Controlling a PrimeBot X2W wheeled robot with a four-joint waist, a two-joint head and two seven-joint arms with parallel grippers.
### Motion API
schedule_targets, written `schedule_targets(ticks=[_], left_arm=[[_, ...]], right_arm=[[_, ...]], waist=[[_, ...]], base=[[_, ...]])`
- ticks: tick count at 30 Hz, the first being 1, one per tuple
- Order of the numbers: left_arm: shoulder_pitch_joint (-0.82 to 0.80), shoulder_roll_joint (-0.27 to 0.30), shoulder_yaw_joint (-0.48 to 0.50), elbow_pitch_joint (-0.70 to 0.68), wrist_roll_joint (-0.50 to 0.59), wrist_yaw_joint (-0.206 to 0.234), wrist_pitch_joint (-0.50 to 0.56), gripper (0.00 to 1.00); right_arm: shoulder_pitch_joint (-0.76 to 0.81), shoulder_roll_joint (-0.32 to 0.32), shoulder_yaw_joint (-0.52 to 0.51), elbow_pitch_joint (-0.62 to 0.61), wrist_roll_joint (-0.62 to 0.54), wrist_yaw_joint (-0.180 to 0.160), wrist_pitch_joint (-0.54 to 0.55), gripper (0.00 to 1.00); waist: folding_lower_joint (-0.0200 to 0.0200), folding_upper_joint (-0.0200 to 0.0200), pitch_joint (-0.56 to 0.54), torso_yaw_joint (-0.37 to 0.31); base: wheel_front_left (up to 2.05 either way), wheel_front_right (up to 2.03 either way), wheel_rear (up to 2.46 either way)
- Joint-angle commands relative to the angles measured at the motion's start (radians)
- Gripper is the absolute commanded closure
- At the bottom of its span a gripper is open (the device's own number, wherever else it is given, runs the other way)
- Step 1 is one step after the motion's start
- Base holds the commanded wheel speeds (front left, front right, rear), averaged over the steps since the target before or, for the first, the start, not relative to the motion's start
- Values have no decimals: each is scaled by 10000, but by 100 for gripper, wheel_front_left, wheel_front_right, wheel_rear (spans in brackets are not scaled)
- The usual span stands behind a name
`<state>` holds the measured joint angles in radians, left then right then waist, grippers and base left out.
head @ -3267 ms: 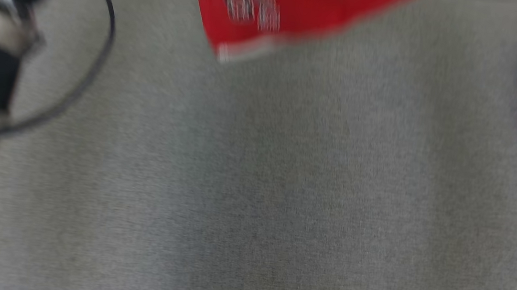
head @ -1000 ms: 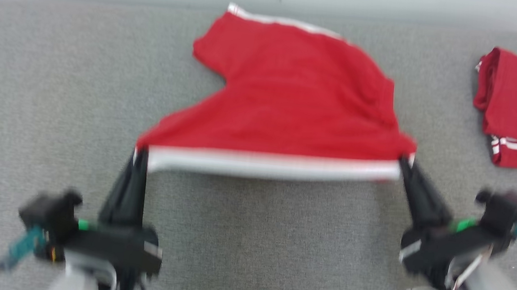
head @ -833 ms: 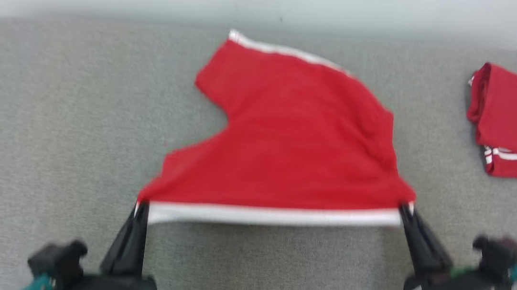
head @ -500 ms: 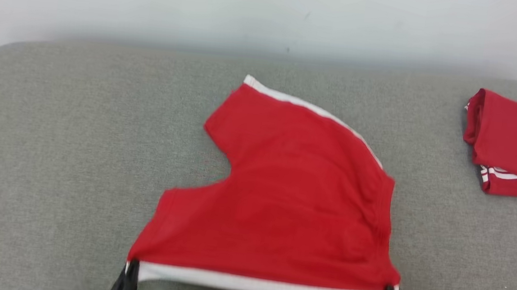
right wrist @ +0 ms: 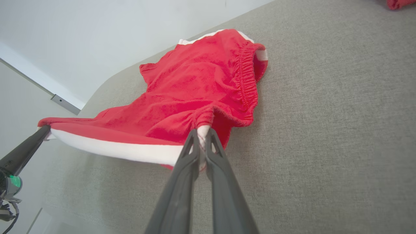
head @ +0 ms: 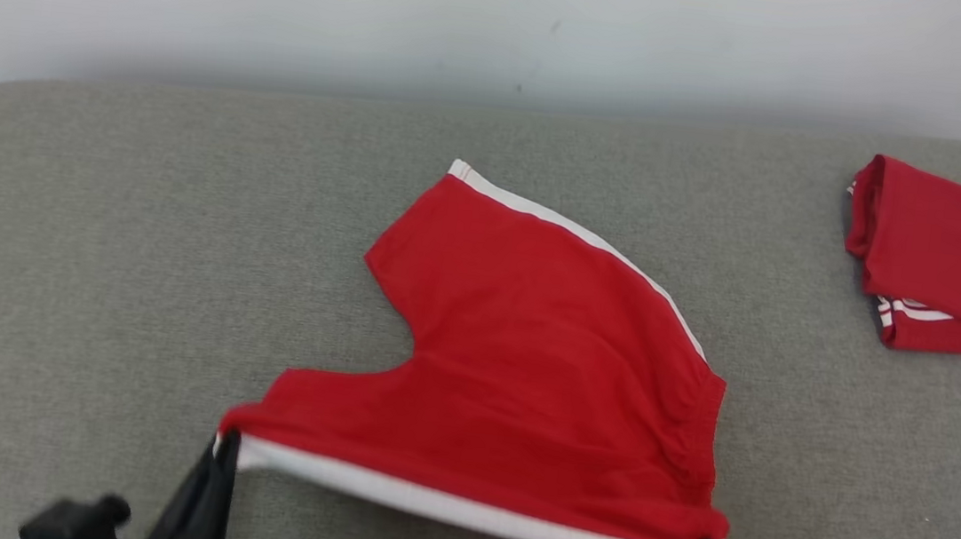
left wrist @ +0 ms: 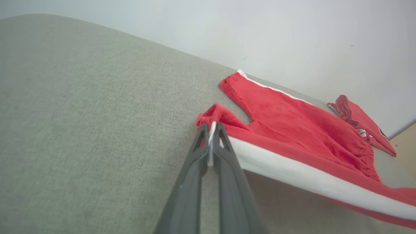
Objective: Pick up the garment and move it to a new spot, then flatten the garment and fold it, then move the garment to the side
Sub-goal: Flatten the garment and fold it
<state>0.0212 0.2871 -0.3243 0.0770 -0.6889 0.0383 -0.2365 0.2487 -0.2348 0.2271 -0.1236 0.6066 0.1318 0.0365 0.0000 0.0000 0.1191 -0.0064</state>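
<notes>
Both jaws clenched, each on a corner of the red knit shorts with a white side stripe (head: 540, 383).

- Left gripper (left wrist: 211, 126): pinched on the leg-hem end of the stripe, white cloth showing between the fingers.
- Right gripper (right wrist: 201, 131): pinched on the waistband end of the same stripe, cloth bunched at the tips.

Position: the near edge hangs between my two grips, raised off the grey woven padded surface (head: 137, 224). The stripe sags a little toward the right. The far leg and the rest of the shorts lie on the surface near its middle. A folded red garment with dark lettering (head: 946, 256) sits well apart at the far right, near the pale wall (head: 294, 0).

Handling, as I judge it:
- Light and limp, with no stiffness. It drapes from whatever points I hold.
- The knit looks slightly grippy, so it is likely to drag on the woven surface rather than slide freely.
- The gathered elastic waistband (right wrist: 247, 78) puckers, and I expect it to bunch unless pulled sideways.
- Not fragile. The chief risk is a thin corner slipping out under a hard tug.

Best hold: these outer corners, on hem and waistband where the cloth is doubled, with even tension across the stripe.
</notes>
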Motion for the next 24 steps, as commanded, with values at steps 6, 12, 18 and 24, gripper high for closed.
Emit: schedule_targets(ticks=[6,12,18,24], left_arm=[[-2121,772,-53,-262,549,-244,948,100],[-4811,1210,-147,385,631,-475,2511,100],[-6986,1260,-230,1900,804,-771,3138,100],[-8793,1394,-494,3453,1202,-1070,3537,100]], right_arm=[[-1602,-25,202,221,-5,-29,-3,100],[-3932,101,573,1312,225,-29,-361,100],[-5687,403,931,2693,390,-29,-842,100],[-7015,783,1375,3890,519,-29,-1349,100]], waist=[[0,0,650,-703],[0,0,1636,-1461],[0,0,2465,-1990],[0,0,3102,-2499]], base=[[0,0,0],[0,0,0],[0,0,0],[0,0,0]])
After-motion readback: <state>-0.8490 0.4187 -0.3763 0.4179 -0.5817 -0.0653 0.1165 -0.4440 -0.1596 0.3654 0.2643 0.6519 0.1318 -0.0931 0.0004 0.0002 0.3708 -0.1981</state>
